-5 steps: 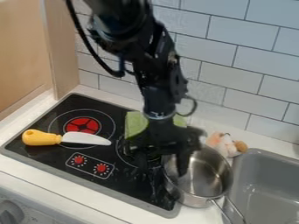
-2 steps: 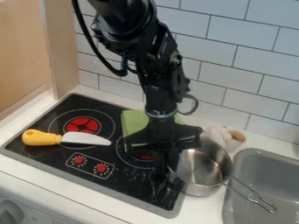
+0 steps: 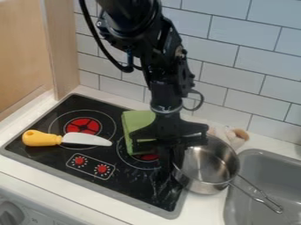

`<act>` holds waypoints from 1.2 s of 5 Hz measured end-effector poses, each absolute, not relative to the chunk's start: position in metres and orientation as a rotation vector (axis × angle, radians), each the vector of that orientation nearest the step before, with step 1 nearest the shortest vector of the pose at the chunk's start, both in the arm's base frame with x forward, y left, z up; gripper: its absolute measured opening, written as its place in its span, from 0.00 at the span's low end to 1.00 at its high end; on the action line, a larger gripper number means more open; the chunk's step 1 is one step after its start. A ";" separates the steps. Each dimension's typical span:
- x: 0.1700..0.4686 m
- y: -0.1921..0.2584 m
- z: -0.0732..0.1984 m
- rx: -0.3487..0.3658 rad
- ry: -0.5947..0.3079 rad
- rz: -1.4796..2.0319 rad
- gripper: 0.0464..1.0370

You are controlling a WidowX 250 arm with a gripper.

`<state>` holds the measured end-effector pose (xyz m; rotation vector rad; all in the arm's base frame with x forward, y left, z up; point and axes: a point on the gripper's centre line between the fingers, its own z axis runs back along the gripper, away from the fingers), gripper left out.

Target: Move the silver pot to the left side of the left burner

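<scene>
Your arm [image 3: 167, 66] enters at the top edge of the view and hangs down in front of the tiled wall [image 3: 235, 70]. Its hand [image 3: 169, 163] points downward at the left side of the silver pot [image 3: 203, 186], above the right part of the stove [image 3: 129, 184]. The hand is clenched on the pot's rim.

The pot stands upright, open side up, at the right edge of the stove. Its left side overlaps that edge in your view; its right side is over the counter [image 3: 203, 213], just beside the grey sink [image 3: 255, 165]. The wire handle [image 3: 257, 197] extends toward the lower right, over the sink. The pot is well apart from the left burner [image 3: 83, 125].

On the stove, note the toy knife [image 3: 85, 139]: yellow grip toward the left, white blade toward the right, lying at the near side of the left burner. Two red dials [image 3: 101, 168] are nearer you. A green cloth [image 3: 138, 121] lies at the right burner [image 3: 147, 163], partly hidden behind the hand. Behind the pot, near the wall, is a pale, partly hidden object with a tan part [image 3: 240, 133].
</scene>
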<state>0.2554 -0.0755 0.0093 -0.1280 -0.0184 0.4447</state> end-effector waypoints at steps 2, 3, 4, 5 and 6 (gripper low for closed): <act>0.256 -0.073 0.029 -0.138 -0.052 0.428 0.02; 0.263 -0.052 0.051 -0.143 -0.117 0.495 0.02; 0.269 -0.027 0.076 -0.184 -0.202 0.588 0.02; 0.262 0.002 0.074 -0.195 -0.194 0.685 0.02; 0.260 0.030 0.074 -0.200 -0.199 0.766 0.02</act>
